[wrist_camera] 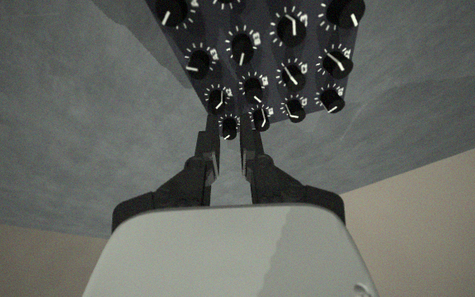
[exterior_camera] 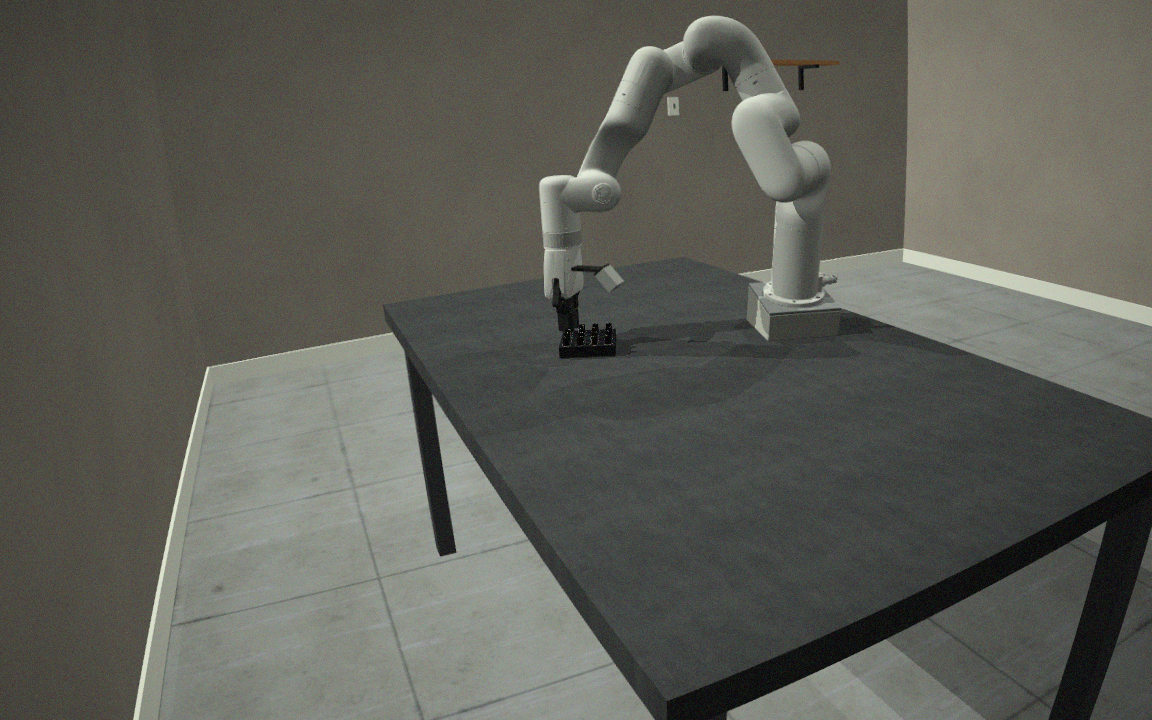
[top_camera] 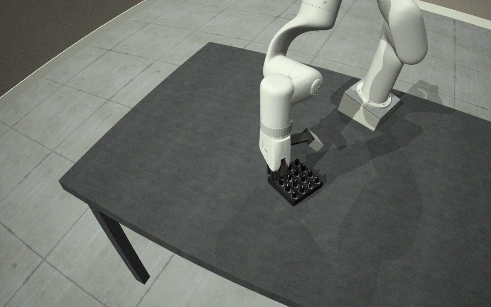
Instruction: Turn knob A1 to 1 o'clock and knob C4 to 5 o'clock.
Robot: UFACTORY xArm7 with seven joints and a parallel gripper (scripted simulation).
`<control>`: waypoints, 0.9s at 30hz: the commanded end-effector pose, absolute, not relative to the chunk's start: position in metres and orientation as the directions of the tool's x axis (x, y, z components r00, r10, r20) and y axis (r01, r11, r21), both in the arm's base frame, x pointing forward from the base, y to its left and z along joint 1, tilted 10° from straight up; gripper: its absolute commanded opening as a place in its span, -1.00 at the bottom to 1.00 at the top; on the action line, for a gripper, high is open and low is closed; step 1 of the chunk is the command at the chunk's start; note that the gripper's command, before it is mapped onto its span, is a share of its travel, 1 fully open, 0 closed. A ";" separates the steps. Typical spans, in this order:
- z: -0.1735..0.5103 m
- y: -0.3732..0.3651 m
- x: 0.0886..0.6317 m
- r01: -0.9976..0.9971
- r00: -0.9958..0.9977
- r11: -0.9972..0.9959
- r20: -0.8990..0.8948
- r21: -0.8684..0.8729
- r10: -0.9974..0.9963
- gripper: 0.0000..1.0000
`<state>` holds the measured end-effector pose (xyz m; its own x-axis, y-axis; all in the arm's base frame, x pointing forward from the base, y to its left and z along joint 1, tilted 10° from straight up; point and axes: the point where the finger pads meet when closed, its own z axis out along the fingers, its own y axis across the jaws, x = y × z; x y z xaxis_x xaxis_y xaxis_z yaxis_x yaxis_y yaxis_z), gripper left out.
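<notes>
Gripper (wrist_camera: 229,140) low at frame centre, fingers part-closed, straddling corner knob A1 (wrist_camera: 229,127) of knob box (wrist_camera: 313,54), gripping nothing (not pinched yet). A1 turn unstarted, C4 untouched; both left, I'd guess.

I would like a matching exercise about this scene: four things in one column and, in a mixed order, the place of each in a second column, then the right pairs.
Things:
1. fingers
2. knob box
3. arm base
4. shelf

Places:
a. stands on a grey block
b. one on each side of a corner knob
c. mounted on the wall
d. rests on the table

Pairs: 1-b, 2-d, 3-a, 4-c
</notes>
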<state>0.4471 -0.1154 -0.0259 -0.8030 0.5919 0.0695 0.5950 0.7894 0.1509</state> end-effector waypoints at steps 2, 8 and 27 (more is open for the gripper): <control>-0.025 -0.116 0.448 0.595 -0.803 0.789 0.066 0.151 0.593 -0.61; -0.025 -0.116 0.448 0.595 -0.803 0.789 0.066 0.151 0.593 -0.61; -0.025 -0.116 0.448 0.595 -0.803 0.789 0.066 0.151 0.593 -0.84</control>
<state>0.4471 -0.1154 -0.0259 -0.8031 0.5918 0.0695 0.5949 0.7895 0.1510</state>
